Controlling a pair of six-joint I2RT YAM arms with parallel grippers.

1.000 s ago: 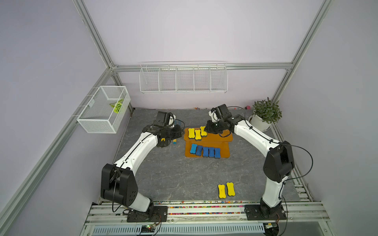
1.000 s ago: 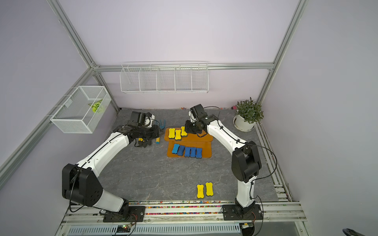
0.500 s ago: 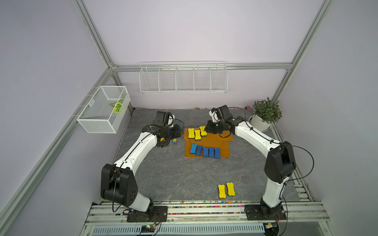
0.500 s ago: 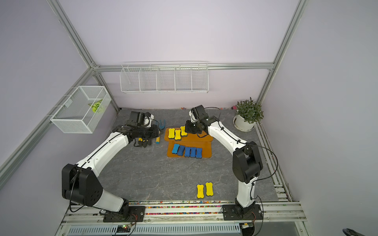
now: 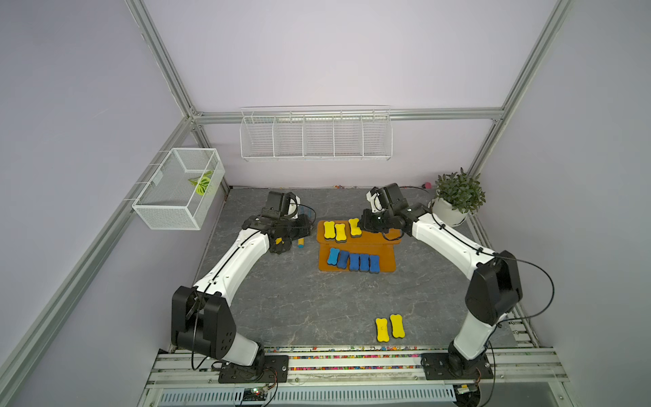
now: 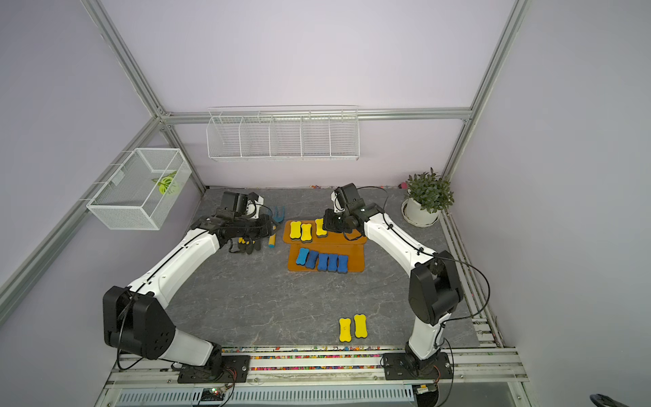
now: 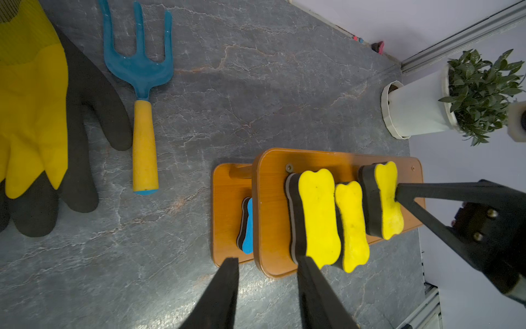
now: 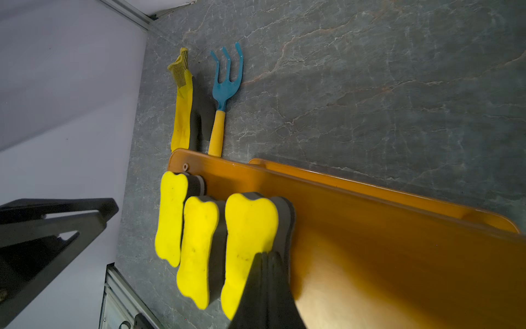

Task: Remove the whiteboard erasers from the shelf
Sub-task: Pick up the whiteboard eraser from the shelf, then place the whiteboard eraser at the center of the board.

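The grey marbled tabletop carries the orange-brown shelf towards the back; beside it lie a blue garden fork and a yellow-and-black glove (the fork nearer the shelf); a potted plant stands in the far corner; two yellow erasers lie side by side near the front edge.

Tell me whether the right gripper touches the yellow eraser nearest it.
Touching. In the left wrist view the right gripper, tips closed, presses on that yellow eraser.
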